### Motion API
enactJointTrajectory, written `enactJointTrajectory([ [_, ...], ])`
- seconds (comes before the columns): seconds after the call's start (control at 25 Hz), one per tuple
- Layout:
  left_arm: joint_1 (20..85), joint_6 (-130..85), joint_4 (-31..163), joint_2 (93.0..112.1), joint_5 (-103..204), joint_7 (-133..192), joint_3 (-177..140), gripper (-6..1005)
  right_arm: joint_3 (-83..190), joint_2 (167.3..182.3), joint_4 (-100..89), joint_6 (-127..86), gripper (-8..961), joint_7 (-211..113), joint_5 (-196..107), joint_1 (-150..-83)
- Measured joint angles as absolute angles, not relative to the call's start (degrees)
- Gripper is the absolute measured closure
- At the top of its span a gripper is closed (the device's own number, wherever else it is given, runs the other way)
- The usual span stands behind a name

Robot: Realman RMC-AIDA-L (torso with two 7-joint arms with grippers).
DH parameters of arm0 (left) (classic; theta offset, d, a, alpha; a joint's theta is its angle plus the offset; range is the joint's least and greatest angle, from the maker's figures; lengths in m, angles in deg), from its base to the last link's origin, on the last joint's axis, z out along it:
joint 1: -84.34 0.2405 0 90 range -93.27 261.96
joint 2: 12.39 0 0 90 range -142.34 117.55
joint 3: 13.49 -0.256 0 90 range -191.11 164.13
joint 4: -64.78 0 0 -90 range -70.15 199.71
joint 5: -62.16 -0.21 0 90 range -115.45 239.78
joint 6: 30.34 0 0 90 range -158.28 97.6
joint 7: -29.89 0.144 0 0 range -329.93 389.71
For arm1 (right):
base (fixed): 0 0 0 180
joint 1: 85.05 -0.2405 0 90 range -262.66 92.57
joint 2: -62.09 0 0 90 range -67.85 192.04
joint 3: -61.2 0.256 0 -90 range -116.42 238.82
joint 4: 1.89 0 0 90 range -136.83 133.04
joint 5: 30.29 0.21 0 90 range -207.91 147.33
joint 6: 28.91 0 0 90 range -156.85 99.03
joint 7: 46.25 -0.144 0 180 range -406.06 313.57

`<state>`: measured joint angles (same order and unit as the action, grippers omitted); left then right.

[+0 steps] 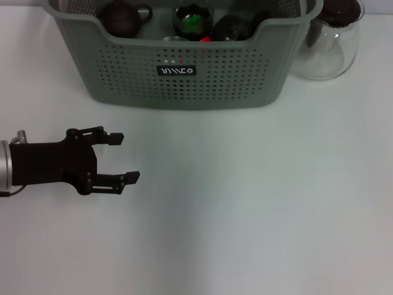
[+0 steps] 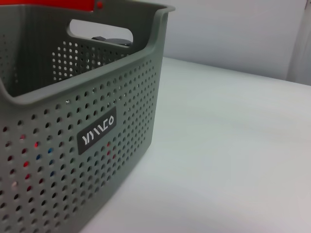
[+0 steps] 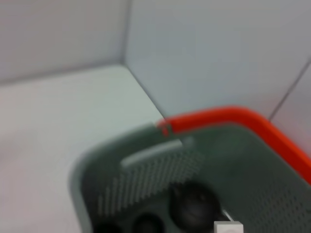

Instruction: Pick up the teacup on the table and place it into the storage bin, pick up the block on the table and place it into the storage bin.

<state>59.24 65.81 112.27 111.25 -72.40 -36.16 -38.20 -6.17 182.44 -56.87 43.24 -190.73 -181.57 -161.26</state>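
The grey-green storage bin (image 1: 184, 80) with perforated sides and a black label stands at the back centre of the white table. Inside it lie several dark round vessels, among them a teapot (image 1: 123, 17) and a cup-like one with green in it (image 1: 192, 21); I cannot tell which is the teacup. A small white block-like piece (image 3: 228, 226) shows low over the bin's inside in the right wrist view. My left gripper (image 1: 123, 158) hovers over the table at the left, in front of the bin, open and empty. The right gripper is out of view.
A clear glass pitcher (image 1: 328, 43) with a dark lid stands right of the bin. A red handle lies along the bin's rim. The left wrist view faces the bin's labelled wall (image 2: 97, 133).
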Motion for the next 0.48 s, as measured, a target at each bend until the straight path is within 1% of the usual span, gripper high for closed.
enactJointTrajectory([
  [0.2, 59.21, 65.47, 112.2, 111.35, -72.4, -36.11, -38.19, 125, -13.25, 182.49, -43.13, 29.44, 661, -190.52, -181.35, -160.92],
  [0.48, 59.25, 65.51, 112.15, 111.31, -72.4, -36.11, -38.18, 126, -16.51, 182.82, -40.62, 25.4, 639, -190.2, -180.42, -158.75],
])
